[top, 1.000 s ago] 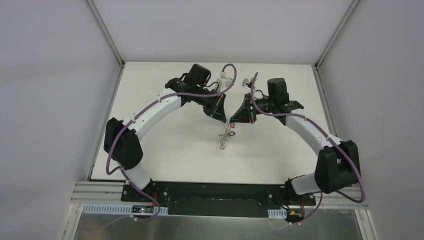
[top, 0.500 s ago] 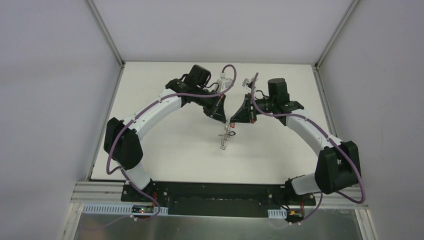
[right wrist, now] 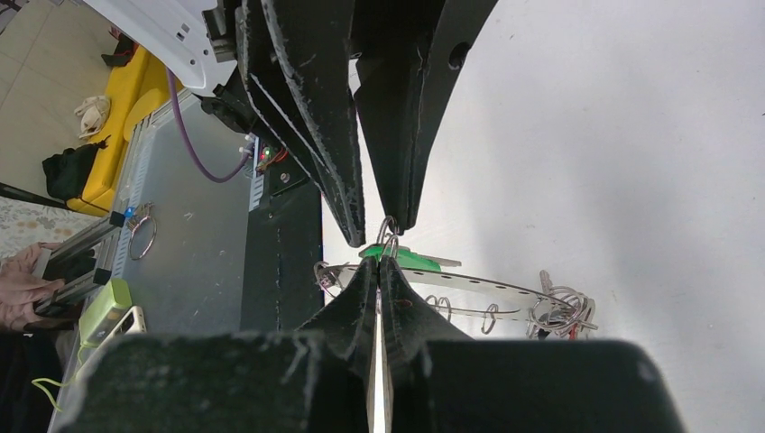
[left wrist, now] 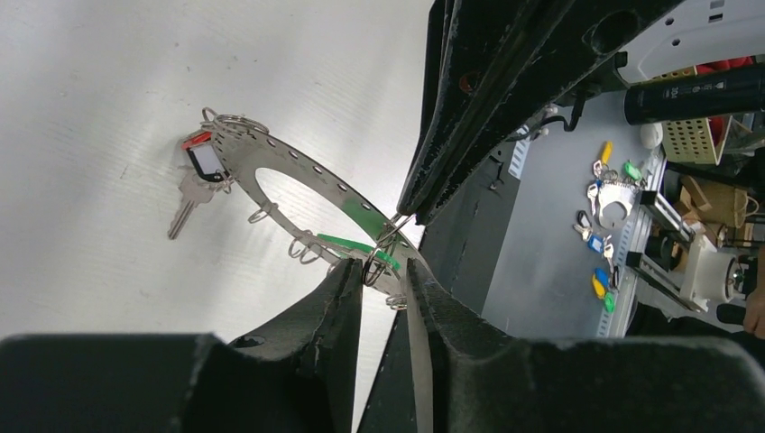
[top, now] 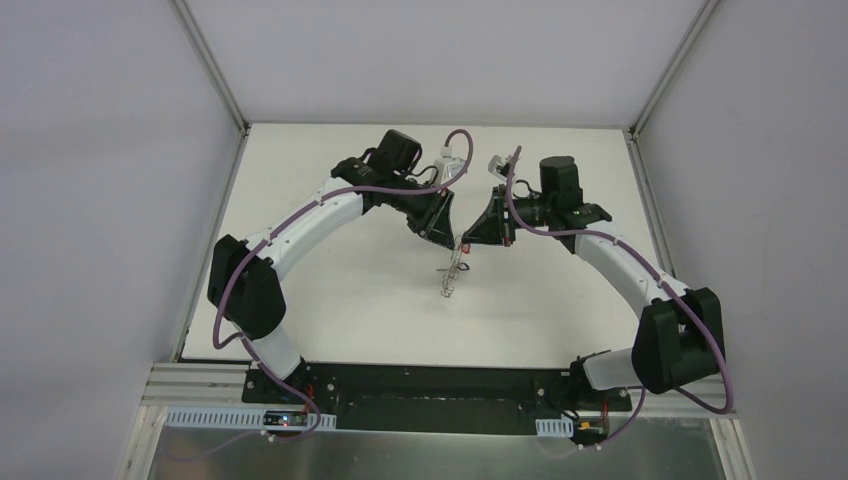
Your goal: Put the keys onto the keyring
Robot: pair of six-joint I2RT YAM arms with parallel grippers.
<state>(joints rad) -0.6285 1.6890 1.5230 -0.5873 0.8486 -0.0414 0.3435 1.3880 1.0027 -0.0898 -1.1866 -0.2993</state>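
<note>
The keyring (top: 451, 276), a flat grey ring with wire loops on its rim, hangs tilted over the white table (top: 330, 290). It carries a red-headed key (left wrist: 200, 159) at its far end. A green-headed key (left wrist: 346, 242) lies at the near rim. My right gripper (right wrist: 379, 262) is shut on the keyring's rim at a small wire loop (right wrist: 388, 229). In the left wrist view the right gripper (left wrist: 403, 213) comes down from above. My left gripper (left wrist: 383, 271) stands slightly open around that loop, and one finger (left wrist: 347, 284) touches it.
The two arms meet tip to tip over the middle of the table. The black base plate (top: 430, 385) lies along the near edge. Past it is a grey bench (left wrist: 550, 271) with spare coloured keys (left wrist: 600, 281). Enclosure walls stand on three sides.
My left gripper's jaws have parted a little around the wire loop. The right arm has shifted slightly. The keyring hangs where it was.
</note>
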